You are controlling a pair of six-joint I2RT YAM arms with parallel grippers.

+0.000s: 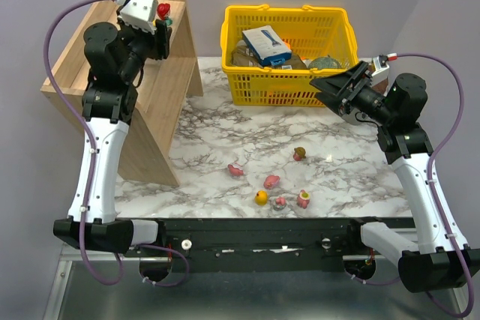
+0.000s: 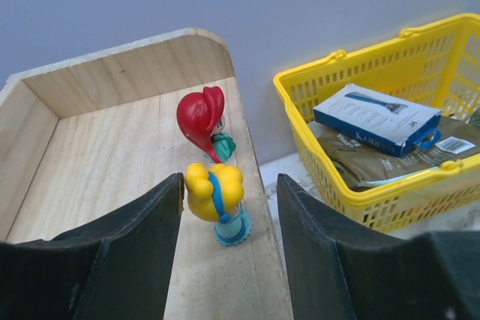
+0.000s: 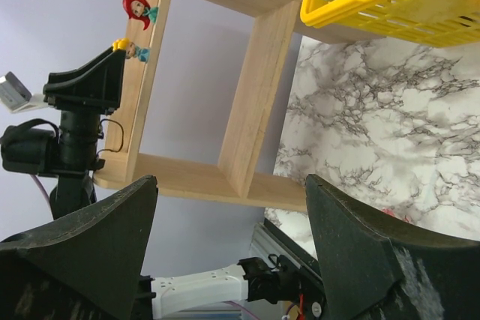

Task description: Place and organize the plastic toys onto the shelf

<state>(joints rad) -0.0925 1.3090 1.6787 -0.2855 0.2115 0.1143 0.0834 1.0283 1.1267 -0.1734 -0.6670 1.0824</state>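
Work in the top view is at the light-wood two-tier shelf [image 1: 161,103], which stands on the left of the marble-pattern table [image 1: 247,136]. The left pincer [image 1: 162,29] is at the right end of the upper tier, just beside the red-haired figurine with a green body [image 1: 163,10]. About six more plastic toys lie loose on the table near the arm bases, among them an olive-brown figurine [image 1: 300,154] and a round yellow toy [image 1: 261,198]. The right pincer [image 1: 316,88] hangs in front of the yellow plastic basket [image 1: 289,16], open and empty. It is the nearer one to the loose toys, which lie from it toward the bases and slightly left.

In the left wrist view, the yellow-haired figurine on a blue base [image 2: 219,201] stands upright between the jaws, its long axis vertical, near the tier's edge on the basket side. The red-haired figurine stands just behind it. The left pincer is open. One finger is just beside the yellow hair and the other is clearly apart, so nothing is grasped. I judge this toy is placed, and the pincer should draw straight back so as not to tip it.

In the right wrist view, the jaws stand wide with nothing between them. Both figurines show far off on the shelf top.
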